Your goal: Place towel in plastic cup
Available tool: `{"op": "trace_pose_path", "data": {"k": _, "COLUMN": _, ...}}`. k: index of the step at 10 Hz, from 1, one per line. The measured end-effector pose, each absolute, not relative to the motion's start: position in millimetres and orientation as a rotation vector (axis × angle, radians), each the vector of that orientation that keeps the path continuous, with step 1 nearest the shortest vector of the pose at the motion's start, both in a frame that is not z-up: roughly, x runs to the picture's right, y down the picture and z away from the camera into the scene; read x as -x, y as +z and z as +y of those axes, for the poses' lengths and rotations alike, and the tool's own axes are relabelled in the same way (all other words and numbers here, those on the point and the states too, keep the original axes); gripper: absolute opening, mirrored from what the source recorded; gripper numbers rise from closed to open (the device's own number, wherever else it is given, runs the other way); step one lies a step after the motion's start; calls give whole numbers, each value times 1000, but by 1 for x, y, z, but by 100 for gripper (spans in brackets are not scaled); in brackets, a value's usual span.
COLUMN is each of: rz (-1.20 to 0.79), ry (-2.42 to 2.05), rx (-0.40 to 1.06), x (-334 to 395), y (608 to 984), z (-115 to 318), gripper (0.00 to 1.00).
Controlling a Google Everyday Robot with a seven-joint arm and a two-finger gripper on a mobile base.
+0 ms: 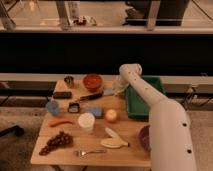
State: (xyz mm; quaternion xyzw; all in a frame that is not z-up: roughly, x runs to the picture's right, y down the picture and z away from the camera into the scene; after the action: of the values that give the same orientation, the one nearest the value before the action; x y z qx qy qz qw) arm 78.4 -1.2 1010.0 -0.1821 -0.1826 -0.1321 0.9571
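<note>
A white plastic cup point(86, 121) stands upright near the middle of the wooden table point(131, 133). A small pale towel point(107, 92) lies at the back of the table, right of the red bowl. My gripper point(117, 90) hangs at the end of the white arm point(150, 102), low over the table and right beside the towel, at its right edge. I cannot tell whether it touches the towel. The cup is well in front and to the left of the gripper.
A green bin point(145, 97) sits right of the gripper. A red bowl point(92, 81), metal cup point(69, 80), black-handled tool point(90, 97), blue sponge point(97, 112), apple point(111, 115), banana point(114, 140), grapes point(56, 142), chili point(61, 121) and fork point(89, 152) lie around.
</note>
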Motion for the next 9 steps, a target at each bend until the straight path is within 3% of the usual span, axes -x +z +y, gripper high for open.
{"op": "trace_pose_path", "data": {"k": 2, "rz": -385, "ry": -276, "rx": 396, "x": -74, "y": 1017, "z": 2, "gripper": 6}}
{"op": "trace_pose_path", "data": {"k": 9, "rz": -378, "ry": -301, "rx": 466, "x": -74, "y": 1024, "z": 7, "gripper": 5}}
